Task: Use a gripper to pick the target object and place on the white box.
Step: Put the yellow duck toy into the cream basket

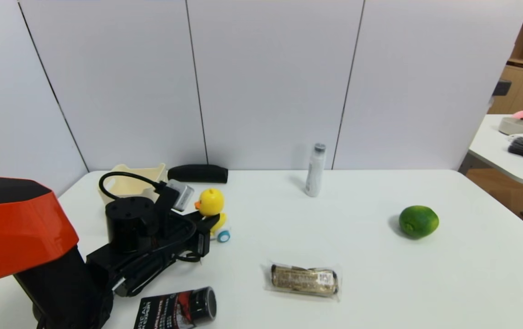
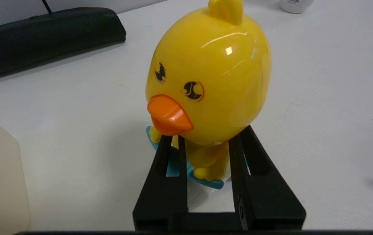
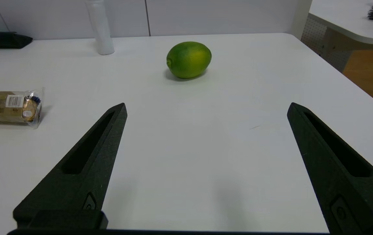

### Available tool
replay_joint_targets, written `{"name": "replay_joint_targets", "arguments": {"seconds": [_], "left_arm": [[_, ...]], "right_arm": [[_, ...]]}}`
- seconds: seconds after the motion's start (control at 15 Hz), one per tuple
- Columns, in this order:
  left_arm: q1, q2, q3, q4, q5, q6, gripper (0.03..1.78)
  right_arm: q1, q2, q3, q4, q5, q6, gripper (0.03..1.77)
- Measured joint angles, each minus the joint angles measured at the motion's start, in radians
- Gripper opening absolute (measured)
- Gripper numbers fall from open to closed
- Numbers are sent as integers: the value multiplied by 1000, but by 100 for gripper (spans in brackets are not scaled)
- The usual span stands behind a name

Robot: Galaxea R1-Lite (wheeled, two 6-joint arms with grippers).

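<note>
The left gripper [image 2: 204, 143], a black two-fingered claw, is clamped on the body of the small yellow plastic duck toy [image 2: 206, 75], under its head. Lift straight up before going to the cream-white plastic tub [image 1: 126, 185] just behind it. The right gripper [image 3: 206, 111] is parked wide.

Bright, even light from overhead — shadows lie short and soft beside the lime [image 1: 418, 221] and the white bottle [image 1: 315, 170]. A sharp glare streak sits on the duck [image 2: 207, 76]'s glossy head. The head view bends slightly at its edges — the wall seams lean outward.
</note>
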Motion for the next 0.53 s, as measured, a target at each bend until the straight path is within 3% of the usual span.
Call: {"name": "replay_joint_targets", "arguments": {"seconds": [0.53], "left_arm": [[0, -101, -84, 26, -3, 13, 39]], "right_arm": [[0, 0, 0, 0, 0, 0, 170]]}}
